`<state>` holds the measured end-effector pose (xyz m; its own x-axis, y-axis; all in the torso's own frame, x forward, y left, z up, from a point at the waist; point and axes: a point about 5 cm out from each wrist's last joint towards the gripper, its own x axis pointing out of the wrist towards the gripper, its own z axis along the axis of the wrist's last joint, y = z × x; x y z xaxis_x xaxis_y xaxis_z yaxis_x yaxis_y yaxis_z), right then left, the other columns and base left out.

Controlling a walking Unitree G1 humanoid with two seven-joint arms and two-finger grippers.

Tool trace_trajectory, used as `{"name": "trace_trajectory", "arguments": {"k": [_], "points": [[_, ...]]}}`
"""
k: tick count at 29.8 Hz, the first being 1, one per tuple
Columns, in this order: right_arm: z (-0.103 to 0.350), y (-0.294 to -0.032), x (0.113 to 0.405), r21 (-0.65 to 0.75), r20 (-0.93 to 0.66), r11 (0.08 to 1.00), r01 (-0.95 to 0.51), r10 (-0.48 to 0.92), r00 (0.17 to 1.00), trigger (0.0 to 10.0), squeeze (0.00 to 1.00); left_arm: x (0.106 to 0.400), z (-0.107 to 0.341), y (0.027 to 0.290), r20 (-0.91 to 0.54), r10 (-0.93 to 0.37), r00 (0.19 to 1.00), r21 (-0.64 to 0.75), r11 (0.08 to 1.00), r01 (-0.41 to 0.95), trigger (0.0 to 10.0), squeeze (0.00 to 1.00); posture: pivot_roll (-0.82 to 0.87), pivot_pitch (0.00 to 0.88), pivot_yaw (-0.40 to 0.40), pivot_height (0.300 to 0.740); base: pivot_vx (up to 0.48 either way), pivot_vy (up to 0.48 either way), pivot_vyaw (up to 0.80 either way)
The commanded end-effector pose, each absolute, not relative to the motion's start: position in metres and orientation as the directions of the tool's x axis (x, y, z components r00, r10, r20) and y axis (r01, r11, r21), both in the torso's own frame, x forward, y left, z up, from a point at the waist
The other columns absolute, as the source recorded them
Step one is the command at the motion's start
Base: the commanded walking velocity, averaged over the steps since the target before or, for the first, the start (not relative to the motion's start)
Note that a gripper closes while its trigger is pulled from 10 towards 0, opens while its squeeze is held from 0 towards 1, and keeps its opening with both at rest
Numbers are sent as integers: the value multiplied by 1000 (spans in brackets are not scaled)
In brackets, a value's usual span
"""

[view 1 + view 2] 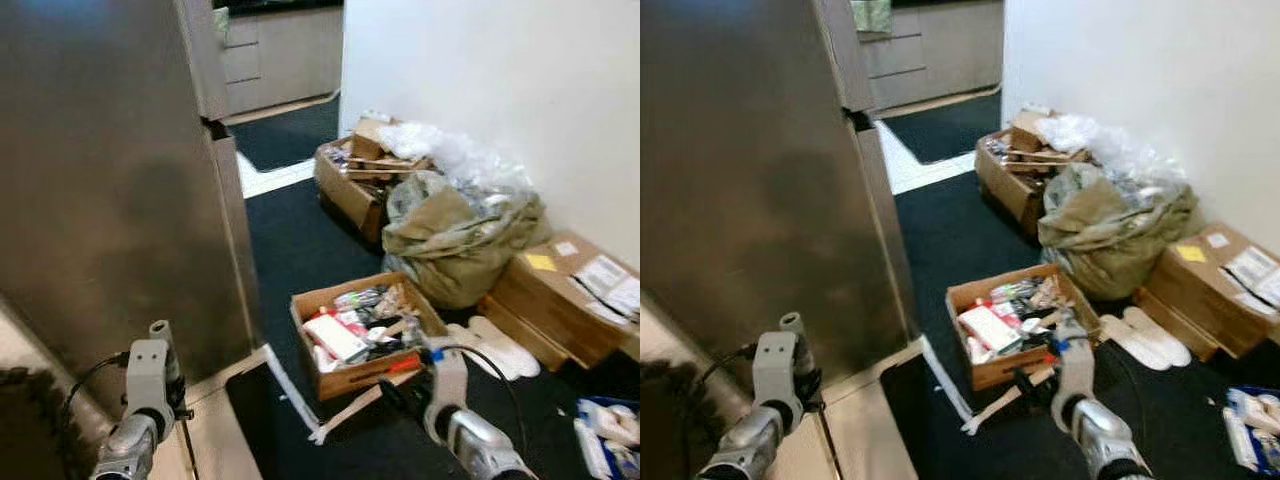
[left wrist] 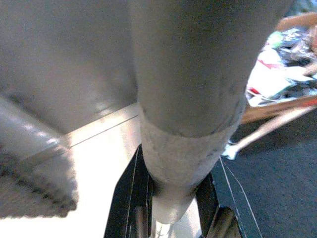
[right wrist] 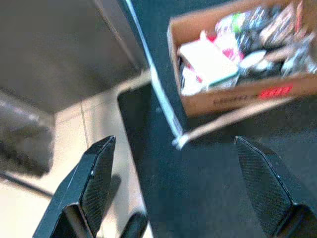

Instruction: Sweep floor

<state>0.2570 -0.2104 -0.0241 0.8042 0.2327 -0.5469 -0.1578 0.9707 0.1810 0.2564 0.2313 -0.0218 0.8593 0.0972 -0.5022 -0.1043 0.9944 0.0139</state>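
Left tool [image 2: 171, 198] seemingly grips a grey handle [image 2: 190, 94]; right tool [image 3: 183, 183] gapes empty.

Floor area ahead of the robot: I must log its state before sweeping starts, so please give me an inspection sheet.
Surface: dark carpet, pale tile near the steel cabinet.
Job's things: grey pole held in the left pincer; no broom head seen.
Clutter: open box of small items, olive bag, more cardboard boxes, white insoles, loose strip.
Grippers: left pincer shut on the pole; right pincer open, hanging over the carpet.
Cables: black cable on each wrist.
Surroundings: white wall, cupboards beyond.
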Motion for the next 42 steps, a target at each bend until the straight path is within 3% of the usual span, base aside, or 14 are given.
{"name": "trace_trajectory", "arguments": {"k": [1, 11, 22, 27, 31, 42], "points": [[-30, -215, 250, 202, -566, 975, -92, 192, 801, 10000, 0, 243, -32, 235, -560, 102, 822, 33, 994, -101, 10000, 0, -22, 0, 4, 740, 0, 0, 644], [-33, -212, 248, 193, -571, 980, -58, 160, 805, 10000, 0, 265, -13, 234, -474, 67, 878, 23, 998, -63, 10000, 0, -15, 0, 9, 740, 0, 0, 639], [-34, -211, 248, 182, -568, 983, -37, 136, 812, 10000, 0, 292, 16, 233, -348, 25, 937, 50, 999, -9, 10000, 0, -12, 0, 17, 740, 272, 0, 0], [-35, -208, 247, 192, -566, 980, -50, 152, 810, 10000, 0, 297, 23, 234, -319, 18, 948, 53, 999, -1, 10000, 0, -10, 0, 20, 740, 321, 0, 0], [-33, -201, 248, 183, -551, 973, -143, 222, 805, 10000, 0, 302, 28, 232, -294, -3, 956, 55, 998, 20, 10000, 0, -7, 0, 22, 740, 341, 0, 572], [-30, -198, 252, 226, -518, 966, -126, 229, 824, 10000, 0, 301, 29, 234, -283, -18, 959, 55, 998, 35, 10000, 0, -5, 0, 26, 740, 327, 0, 441]]}}
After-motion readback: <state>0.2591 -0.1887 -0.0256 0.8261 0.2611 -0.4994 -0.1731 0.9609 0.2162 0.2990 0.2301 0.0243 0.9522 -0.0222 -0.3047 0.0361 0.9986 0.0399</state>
